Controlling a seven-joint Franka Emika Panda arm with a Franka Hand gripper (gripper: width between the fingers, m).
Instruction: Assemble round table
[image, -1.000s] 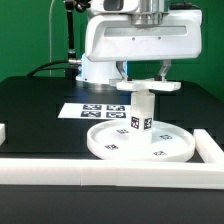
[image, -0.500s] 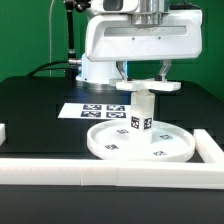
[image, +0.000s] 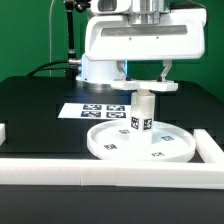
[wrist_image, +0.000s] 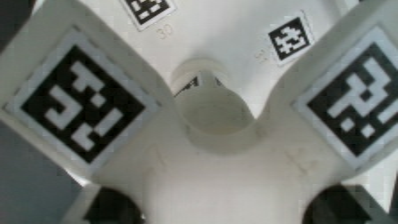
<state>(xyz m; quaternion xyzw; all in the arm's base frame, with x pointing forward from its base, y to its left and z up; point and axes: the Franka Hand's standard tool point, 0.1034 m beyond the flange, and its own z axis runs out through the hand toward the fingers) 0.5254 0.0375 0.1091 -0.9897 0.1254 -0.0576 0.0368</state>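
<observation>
The large round rimmed disc (image: 112, 146) lies flat on the black table. The short thick cylinder (image: 142, 112) stands upright on its middle. The cross-shaped piece (image: 150, 87) sits level on top of the cylinder. My gripper (image: 147, 78) comes straight down from above and is shut on this piece, one finger on each side. In the wrist view the cross-shaped piece (wrist_image: 196, 170) fills the frame, with its tagged arms and its round centre (wrist_image: 214, 108). The dark fingertips (wrist_image: 111, 206) show at either side of it.
The marker board (image: 95, 110) lies on the table behind the disc. White border rails run along the front (image: 100, 171), at the exterior view's right (image: 210, 150) and at its left (image: 3, 131). The robot's white base (image: 100, 68) stands behind.
The cross-shaped piece's outline on the exterior view's left has drawn in slightly, as if it turned a little with my gripper. The disc and cylinder have turned slightly in place.
</observation>
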